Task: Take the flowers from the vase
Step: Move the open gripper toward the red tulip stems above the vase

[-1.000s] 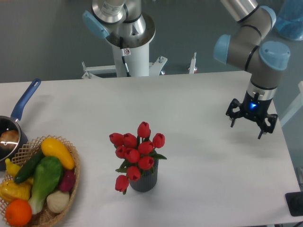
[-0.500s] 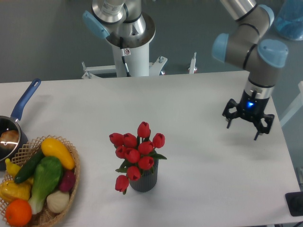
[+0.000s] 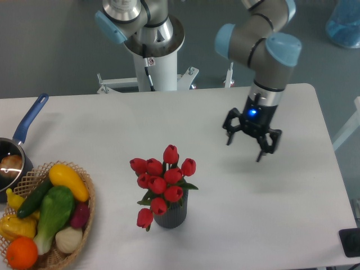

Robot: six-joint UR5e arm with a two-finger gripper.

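so the gripper (image 3: 244, 147) is spread wide, fingers splayed apart, with nothing between them and nothing touching them. it hangs above the worktop (image 3: 292, 202) toward the right side, roughly midway between the far and near edges, with a blue light glowing on its body.

the flowers (image 3: 161, 179) sit in the vase (image 3: 170, 214), a bunch of red tulip buds standing taller than the ribbed dark grey cylinder, 1 bud drooping over its left side. vase is near the middle of the near edge, well apart from the claw, down and to its left.

over at the near left corner there's a wicker basket (image 3: 74, 243) full of vegetables, yellow squash, green ones, an orange thing. just behind it on the left edge sits a dark pot (image 3: 11, 162) with a blue handle pointing toward the far edge. bare tabletop lies between the claw and the tulips.
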